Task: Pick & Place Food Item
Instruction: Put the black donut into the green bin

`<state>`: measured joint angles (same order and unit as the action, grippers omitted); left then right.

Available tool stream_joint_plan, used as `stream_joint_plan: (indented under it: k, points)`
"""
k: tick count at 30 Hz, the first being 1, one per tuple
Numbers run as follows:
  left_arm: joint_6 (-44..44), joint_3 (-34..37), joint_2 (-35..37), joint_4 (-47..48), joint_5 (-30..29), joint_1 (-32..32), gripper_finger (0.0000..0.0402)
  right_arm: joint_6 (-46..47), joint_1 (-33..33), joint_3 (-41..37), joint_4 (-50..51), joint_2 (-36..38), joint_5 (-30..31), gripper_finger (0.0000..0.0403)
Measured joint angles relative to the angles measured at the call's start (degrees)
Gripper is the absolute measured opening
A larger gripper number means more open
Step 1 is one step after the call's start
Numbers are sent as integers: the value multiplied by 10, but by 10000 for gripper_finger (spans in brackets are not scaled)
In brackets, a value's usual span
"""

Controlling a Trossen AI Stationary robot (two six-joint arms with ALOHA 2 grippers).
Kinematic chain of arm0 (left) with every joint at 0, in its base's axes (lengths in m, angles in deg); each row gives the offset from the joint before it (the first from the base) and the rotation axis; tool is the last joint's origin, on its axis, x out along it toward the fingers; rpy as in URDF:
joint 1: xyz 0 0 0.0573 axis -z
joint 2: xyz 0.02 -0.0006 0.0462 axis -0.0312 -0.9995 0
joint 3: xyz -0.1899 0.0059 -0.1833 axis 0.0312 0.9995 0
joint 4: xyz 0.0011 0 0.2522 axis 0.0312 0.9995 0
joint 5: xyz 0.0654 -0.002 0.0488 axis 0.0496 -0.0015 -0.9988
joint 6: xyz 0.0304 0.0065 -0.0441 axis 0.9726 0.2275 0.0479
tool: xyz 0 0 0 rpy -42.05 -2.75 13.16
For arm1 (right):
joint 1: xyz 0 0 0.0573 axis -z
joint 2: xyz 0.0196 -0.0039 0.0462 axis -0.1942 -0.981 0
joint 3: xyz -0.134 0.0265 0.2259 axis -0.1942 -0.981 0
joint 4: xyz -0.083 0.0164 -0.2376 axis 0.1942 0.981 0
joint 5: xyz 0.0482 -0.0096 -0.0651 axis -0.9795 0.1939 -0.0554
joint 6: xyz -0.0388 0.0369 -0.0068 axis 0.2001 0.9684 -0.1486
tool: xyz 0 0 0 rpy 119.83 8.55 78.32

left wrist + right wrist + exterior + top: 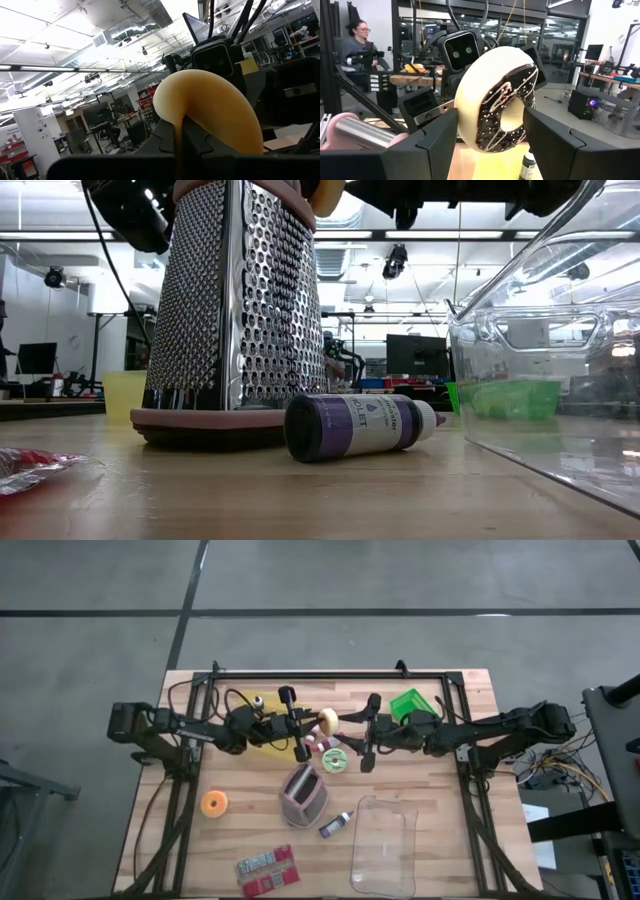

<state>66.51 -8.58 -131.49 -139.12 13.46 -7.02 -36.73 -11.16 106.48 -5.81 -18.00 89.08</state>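
**Doughnut held aloft between both arms**

The doughnut, chocolate-iced with white drizzle, is pinched at its edge by the left gripper, fingers pressed tight on it. It sits between the spread fingers of the right gripper, untouched by them. Below the grippers are a grater and a small bottle.

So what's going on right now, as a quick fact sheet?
Food item: chocolate-iced donut, held up over the middle of the table
Left gripper: shut on the donut
Right gripper: open, one finger on each side of the donut, not gripping
Also on the table: grater, purple bottle, clear tub, green basket
Likely stage: a handover between the arms
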Motion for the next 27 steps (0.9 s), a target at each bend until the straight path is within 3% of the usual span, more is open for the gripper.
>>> stream_joint_plan:
  k: [9,19,23,27]
  points:
    - [-5,-5,0,3,1,0,1,1,0,0,-3,-4,0,221]
    - [-8,-10,0,20,4,0,1,-11,0,32,-21,-62,-6,215]
    - [-8,-6,0,20,4,0,1,-16,0,37,-18,-68,0,182]
    - [-8,-6,0,21,4,0,1,-31,-2,37,-3,-59,14,102]
